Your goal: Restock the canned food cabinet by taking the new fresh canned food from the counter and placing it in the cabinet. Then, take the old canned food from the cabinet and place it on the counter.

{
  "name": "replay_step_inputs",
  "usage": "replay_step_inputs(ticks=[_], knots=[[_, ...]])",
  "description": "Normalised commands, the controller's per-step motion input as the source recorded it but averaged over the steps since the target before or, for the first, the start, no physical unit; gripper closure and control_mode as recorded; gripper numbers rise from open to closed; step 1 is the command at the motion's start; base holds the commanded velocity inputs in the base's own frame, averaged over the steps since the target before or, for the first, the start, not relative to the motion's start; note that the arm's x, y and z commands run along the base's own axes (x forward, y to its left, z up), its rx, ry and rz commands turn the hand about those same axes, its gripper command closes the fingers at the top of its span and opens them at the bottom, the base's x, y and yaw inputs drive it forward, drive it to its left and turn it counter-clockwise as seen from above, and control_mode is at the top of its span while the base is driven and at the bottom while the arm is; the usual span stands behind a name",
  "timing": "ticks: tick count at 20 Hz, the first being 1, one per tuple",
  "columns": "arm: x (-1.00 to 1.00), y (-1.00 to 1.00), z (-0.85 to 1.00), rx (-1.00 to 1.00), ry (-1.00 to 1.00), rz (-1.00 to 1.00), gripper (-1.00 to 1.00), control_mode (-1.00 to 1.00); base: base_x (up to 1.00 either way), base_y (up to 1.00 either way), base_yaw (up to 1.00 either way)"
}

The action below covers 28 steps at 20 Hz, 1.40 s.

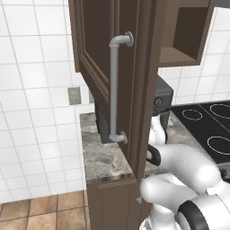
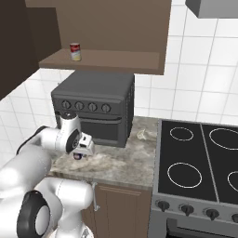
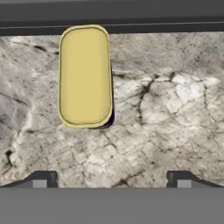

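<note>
- The gripper [image 3: 111,183] hangs low over the bench [image 2: 121,167], pointing down at the stone; its two fingertips stand wide apart with nothing between them, so it is released and empty.
- In the right base view the gripper [image 2: 80,153] sits at the end of a folded arm: the forearm reaches out from the lower left and the wrist bends downward just in front of the toaster oven [image 2: 95,109].
- Just ahead of the fingertips, and a little off to one side of their gap, lies a flat yellow tin [image 3: 85,75] with rounded corners, resting on the bench close under the oven's front edge. I take it for the new canned food, though its label is not readable.
- Farther back and above, the cabinet [image 2: 100,60] stands open, its door [image 1: 112,67] with the long grey handle [image 1: 114,90] swung out toward the camera.
- On the cabinet shelf stands a small can [image 2: 75,51], upright and alone, probably the old stock.
- Judged from this, neither swap is done: the tin is yet to be picked up and shelved, and the can is yet to come down to the bench.
</note>
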Motion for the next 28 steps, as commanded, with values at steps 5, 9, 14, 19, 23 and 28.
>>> replay_step_inputs(ticks=[5, 9, 14, 19, 23, 28], knots=[[0.06, 0.00, -0.10, 0.00, 0.00, -0.03, -1.00, -1.00, 0.00, 0.00, 0.00], [0.26, 0.19, -0.24, 0.00, 0.00, -0.04, -1.00, -1.00, 0.00, 0.00, 0.00], [0.30, 0.14, -0.26, 0.00, 0.00, -0.02, -1.00, -1.00, 0.00, 0.00, 0.00], [0.35, 0.02, -0.17, 0.00, 0.00, -0.01, -1.00, -1.00, 0.00, 0.00, 0.00], [0.35, 0.01, -0.14, 0.00, 0.00, 0.00, -1.00, -1.00, 0.00, 0.00, 0.00], [0.10, 0.00, -0.07, 0.00, 0.00, 0.00, 1.00, -1.00, 0.00, 0.00, 0.00]])
